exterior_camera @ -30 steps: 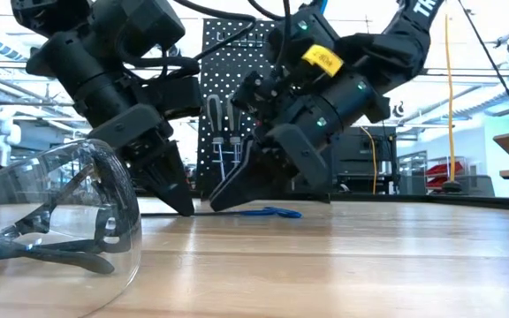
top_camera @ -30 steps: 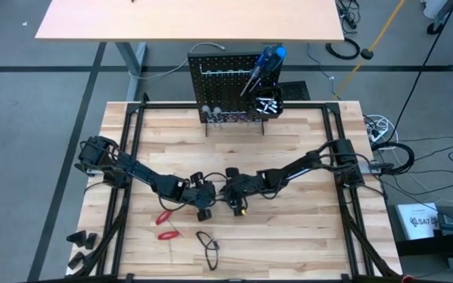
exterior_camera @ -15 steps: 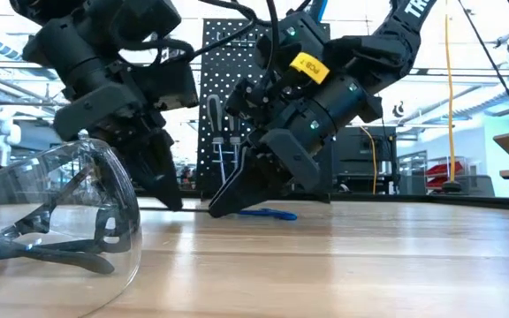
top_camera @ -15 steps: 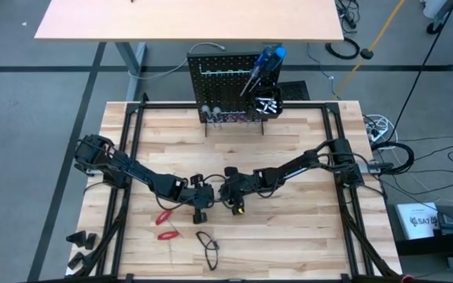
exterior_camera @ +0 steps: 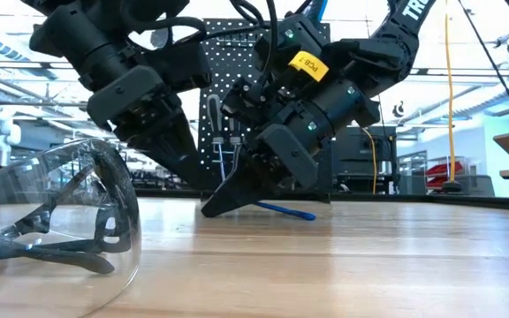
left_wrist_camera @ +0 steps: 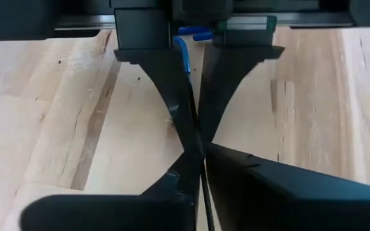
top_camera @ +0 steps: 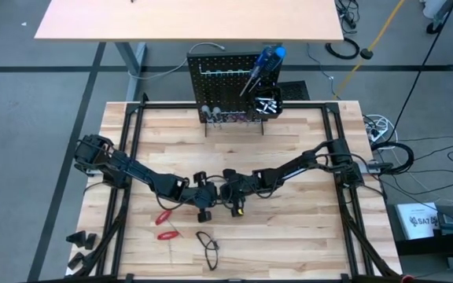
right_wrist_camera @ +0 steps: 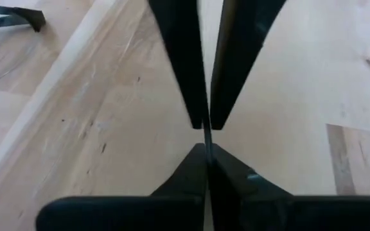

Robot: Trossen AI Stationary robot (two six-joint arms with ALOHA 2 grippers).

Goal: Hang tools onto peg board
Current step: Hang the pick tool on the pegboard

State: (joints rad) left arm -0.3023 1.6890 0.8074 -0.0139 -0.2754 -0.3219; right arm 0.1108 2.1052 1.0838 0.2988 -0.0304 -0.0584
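Two grippers meet on one tool at the middle of the desk [top_camera: 305, 236]: a thin metal rod with a blue handle [exterior_camera: 285, 210], which lies low over the boards and well apart from the peg board [top_camera: 219, 75] at the far edge. In the low view the blue handle slants down to touch or nearly touch the wood. We judge the shaft end is raised by the grip. The right gripper [right_wrist_camera: 205, 151] is closed fully on the thin shaft, its fingertips pressed together around it. The left gripper [left_wrist_camera: 201, 157] comes in from the opposite side, its fingers likewise drawn in close about the same shaft, tip to tip with the right. We judge this to be a handover or a regrasp. The rod is too slight to lift cleanly off flat wood with one pinch, so one gripper steadies it while the other takes a better hold. Which arm is to carry it to the board we cannot tell. On the peg board a row of hooks stands empty across the upper panel. The small black bin [top_camera: 266, 104] at its right side already holds silver bits and blue-handled screwdrivers [top_camera: 267, 61] leaning upright. Two red-handled tools [top_camera: 163, 224] lie on the desk near the left arm, not yet hung. A pair of clear safety glasses [exterior_camera: 60, 212] rests at the near edge, clear of both arms.
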